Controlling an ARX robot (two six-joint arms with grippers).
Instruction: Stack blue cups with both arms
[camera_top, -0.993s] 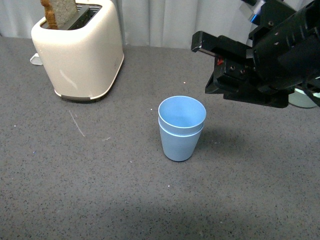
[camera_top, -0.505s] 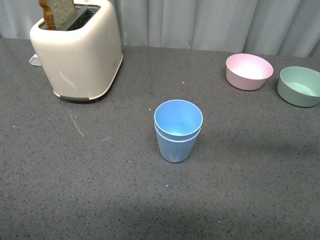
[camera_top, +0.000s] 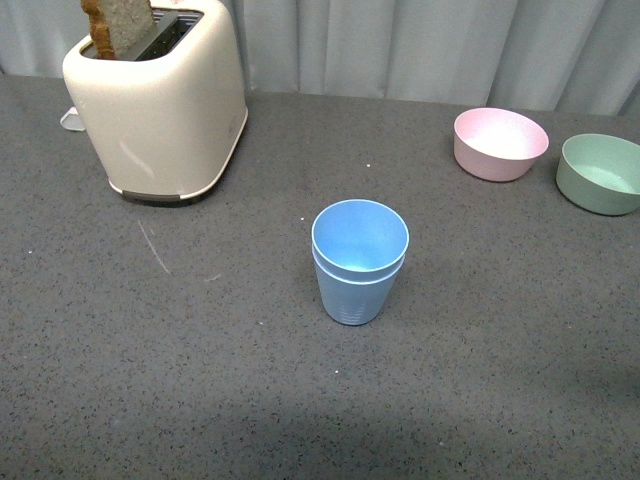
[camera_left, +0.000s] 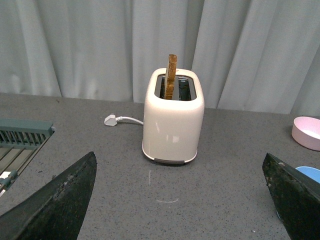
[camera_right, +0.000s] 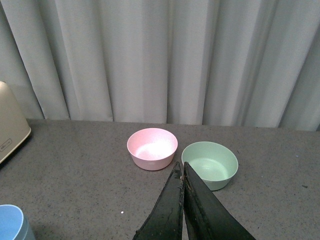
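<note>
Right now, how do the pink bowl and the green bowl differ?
The pink bowl is pale pink; the green bowl is muted green. In the front view the pink bowl sits further left and further back, nearer the curtain, while the green bowl lies at the right edge, partly cut off. Both are upright, empty, similar in shape and size, standing close together but apart on the grey table.

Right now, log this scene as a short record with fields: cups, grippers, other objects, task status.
cups: blue cups, one nested inside the other, upright on the grey table
left gripper: open, holding nothing, clear of the cups
right gripper: shut, holding nothing
arms in front view: none visible
other objects: toaster with a bread slice sticking up; pink bowl beside green bowl, apart
task status: stack looks complete
</note>
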